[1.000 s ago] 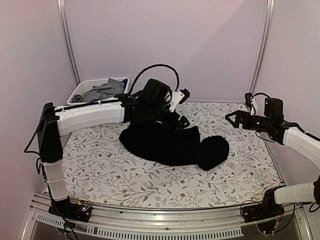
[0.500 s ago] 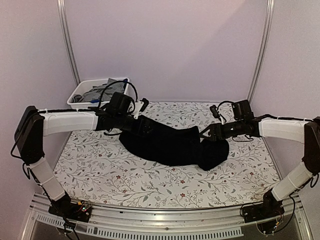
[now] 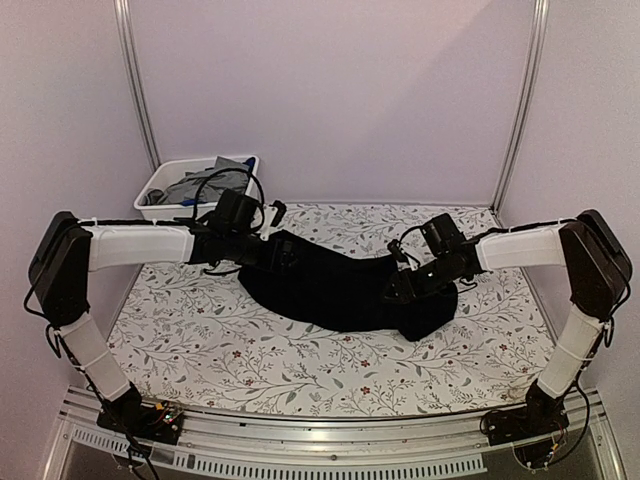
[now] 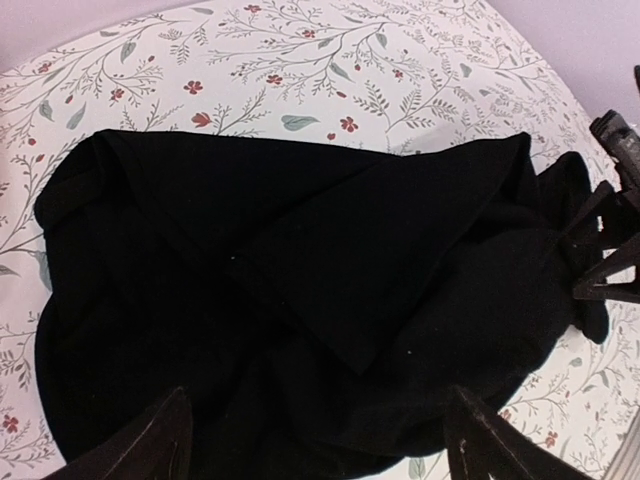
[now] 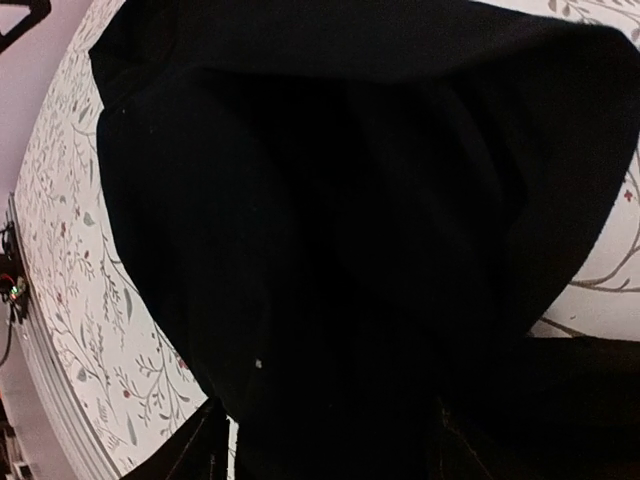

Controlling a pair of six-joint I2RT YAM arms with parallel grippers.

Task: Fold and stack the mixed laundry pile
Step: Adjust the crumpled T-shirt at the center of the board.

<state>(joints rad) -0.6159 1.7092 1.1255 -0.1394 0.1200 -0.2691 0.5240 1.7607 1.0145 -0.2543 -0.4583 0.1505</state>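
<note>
A black T-shirt [image 3: 340, 290] lies crumpled across the middle of the floral table. In the left wrist view the black T-shirt [image 4: 300, 280] fills most of the picture. My left gripper [image 3: 278, 250] hovers low over its left end, and the left gripper [image 4: 320, 400] stands wide open with only cloth beneath. My right gripper [image 3: 395, 288] is down on the shirt's bunched right part. In the right wrist view the right gripper [image 5: 325, 420] has its fingers apart, with the black T-shirt [image 5: 380, 200] between and under them. A grey shirt [image 3: 205, 182] lies in the bin.
A white plastic bin [image 3: 150, 195] stands at the back left corner. The floral tablecloth [image 3: 300, 360] shows bare in front of the shirt. Metal frame posts [image 3: 135, 80] rise at the back corners. The right gripper [image 4: 605, 260] shows at the right edge of the left wrist view.
The left arm has drawn back leftward and down to hover over the black T-shirt's left end, the right has swung in and down from the far right onto its right end. The right fingers have narrowed.
</note>
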